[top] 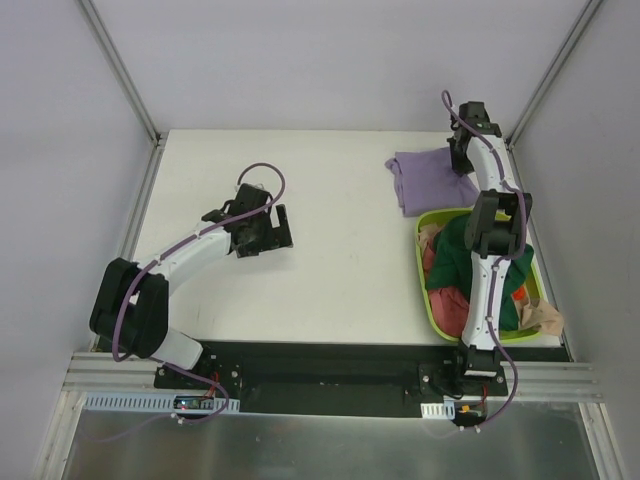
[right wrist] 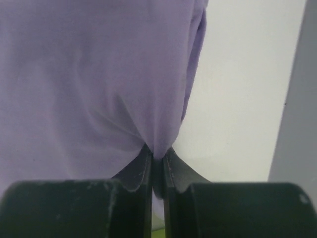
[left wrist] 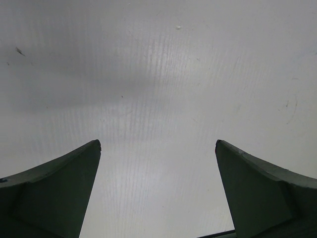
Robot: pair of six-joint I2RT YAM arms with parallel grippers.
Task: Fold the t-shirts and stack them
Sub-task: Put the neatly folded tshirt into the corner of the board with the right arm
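A lavender t-shirt lies folded in a rough rectangle on the white table at the back right, beside the basket. My right gripper is shut on its right edge; the wrist view shows the purple cloth pinched and puckered between the fingers. A dark green t-shirt and red-pink cloth lie heaped in the lime-green basket, partly hidden by the right arm. My left gripper hovers over the bare table left of centre, open, with nothing between its fingers.
The basket stands at the right near edge, with a tan cloth hanging over its front right corner. Grey walls and metal rails enclose the table at the back and both sides.
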